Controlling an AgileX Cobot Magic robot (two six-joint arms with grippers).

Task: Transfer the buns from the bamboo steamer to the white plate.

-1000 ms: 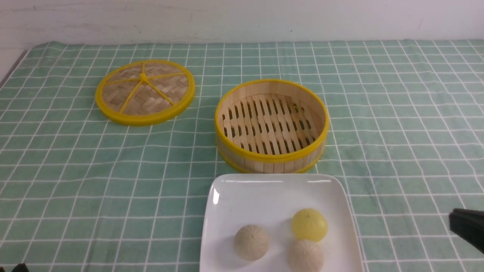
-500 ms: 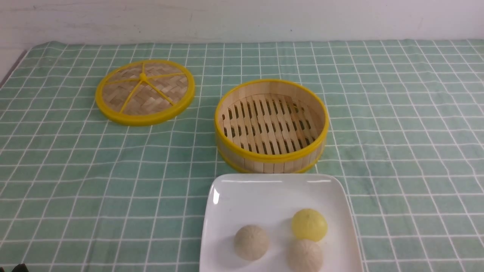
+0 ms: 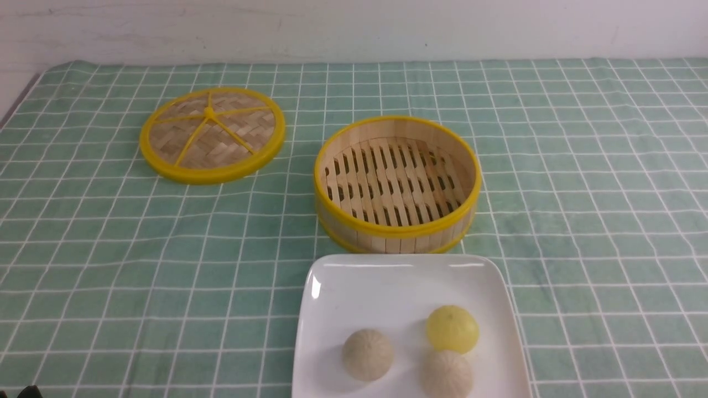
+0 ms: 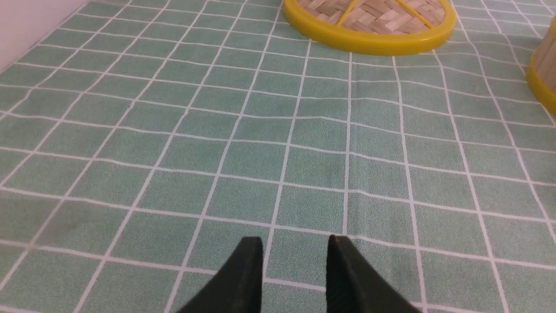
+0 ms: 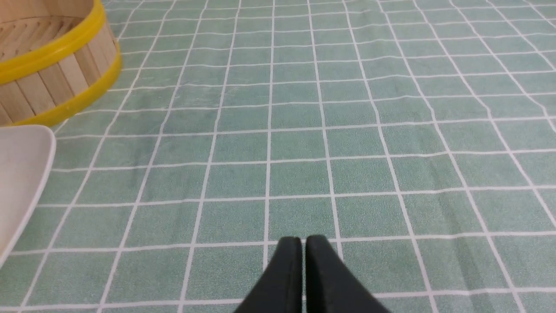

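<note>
front view: the bamboo steamer (image 3: 397, 185) stands empty and three buns (image 3: 452, 329) lie on the white plate (image 3: 354, 293) just before it, so the moving looks done; only a dark tip of the left arm shows here. the flat lid (image 3: 212, 134) lies well apart.

left wrist view: the left gripper (image 4: 295, 254) hangs over bare checked cloth (image 4: 243, 130), jaws parted, nothing between; lid far ahead.

right wrist view: the right gripper (image 5: 303, 252) has its jaws pressed together, empty; plate corner and steamer ahead to one side. nothing obstructs.
</note>
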